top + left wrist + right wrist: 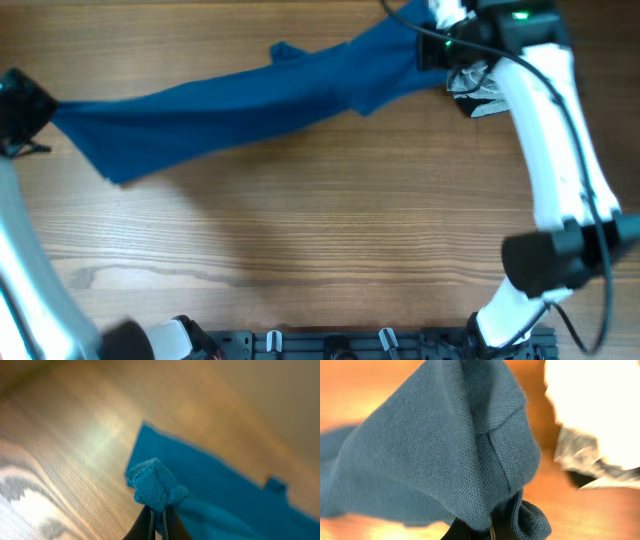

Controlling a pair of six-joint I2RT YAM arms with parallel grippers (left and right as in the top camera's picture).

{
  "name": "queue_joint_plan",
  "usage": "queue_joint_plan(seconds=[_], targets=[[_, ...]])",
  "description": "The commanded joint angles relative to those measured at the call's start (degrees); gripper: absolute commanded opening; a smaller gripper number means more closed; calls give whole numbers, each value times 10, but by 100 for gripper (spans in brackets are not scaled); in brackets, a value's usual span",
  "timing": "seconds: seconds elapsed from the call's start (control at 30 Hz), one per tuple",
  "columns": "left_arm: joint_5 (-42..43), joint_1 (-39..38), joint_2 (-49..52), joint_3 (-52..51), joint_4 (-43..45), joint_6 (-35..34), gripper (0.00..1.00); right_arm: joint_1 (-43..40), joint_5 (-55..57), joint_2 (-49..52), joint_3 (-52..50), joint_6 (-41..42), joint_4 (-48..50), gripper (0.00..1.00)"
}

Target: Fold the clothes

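Spreading seems the step in hand: left claw point(157, 519) and right claw point(491, 529) each pinch closed on an end of the clothes point(230, 105), strung over the far surface point(300, 240); next probably calls for lowering it flat before folding.

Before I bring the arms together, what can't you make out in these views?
Overhead: the white striped garment is mostly hidden behind the right arm.
Right wrist: the blue garment fills the left and middle of the frame, hiding most of the table; the right gripper is cut off by the bottom edge.
Left wrist: the left gripper pinches a fabric bunch; which part is unclear, far end blurred.
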Motion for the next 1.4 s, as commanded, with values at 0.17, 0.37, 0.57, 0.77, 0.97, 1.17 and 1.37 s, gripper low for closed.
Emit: queue_joint_plan(seconds=[0.17,0.37,0.57,0.77,0.97,1.17,1.37], targets=[[-3,5,-282,21,83,11,4,-52,47,-209,50,5,2,4],[-56,5,-297,21,80,11,4,-55,40,-247,47,-20,0,4],[-56,5,-139,21,70,25,4,-54,-31,-138,47,-36,27,4],[-53,5,48,23,241,27,4,-54,-87,-19,48,-17,266,4],[-49,5,71,85,358,58,4,-52,-113,-16,57,12,455,4],[28,2,72,114,237,69,4,-30,-113,6,42,6,371,4],[43,-3,143,55,-10,69,4,-1,-141,97,40,-41,160,5]])
